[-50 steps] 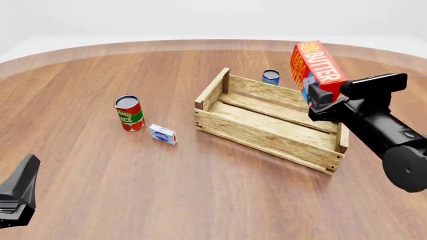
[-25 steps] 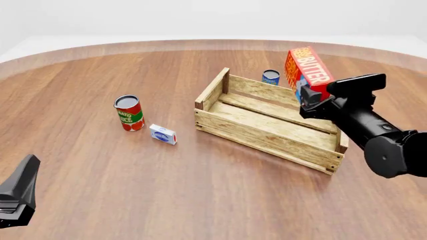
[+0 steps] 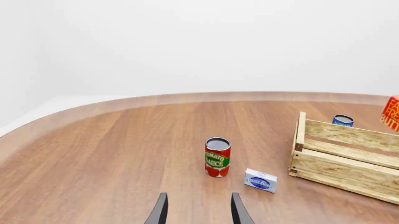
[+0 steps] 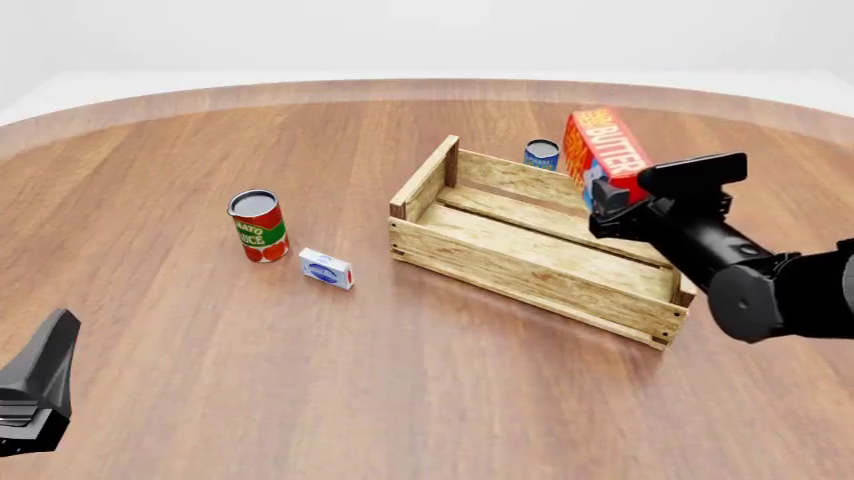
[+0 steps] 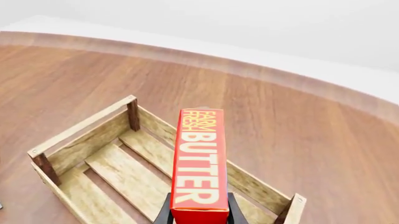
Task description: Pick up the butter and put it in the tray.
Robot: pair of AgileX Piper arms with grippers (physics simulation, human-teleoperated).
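The butter (image 4: 603, 148) is a red-orange carton with white lettering, held in the air by my right gripper (image 4: 611, 195), which is shut on its lower end. It hangs above the far right side of the tray (image 4: 534, 240), a large pale slatted wooden crate. In the right wrist view the butter (image 5: 198, 170) sits between the fingers, over the tray's far wall (image 5: 249, 179). My left gripper (image 3: 198, 215) is open and empty, low at the near left of the table (image 4: 34, 395). A corner of the butter (image 3: 391, 114) shows in the left wrist view beyond the tray (image 3: 339, 161).
A tomato sauce can (image 4: 258, 226) and a small white-and-blue box (image 4: 327, 269) stand left of the tray. A small blue can (image 4: 541, 154) stands behind the tray. The round wooden table's edge curves along the back.
My right gripper has carried the butter leftward and lower, still above the tray's far right side. The left arm has not moved.
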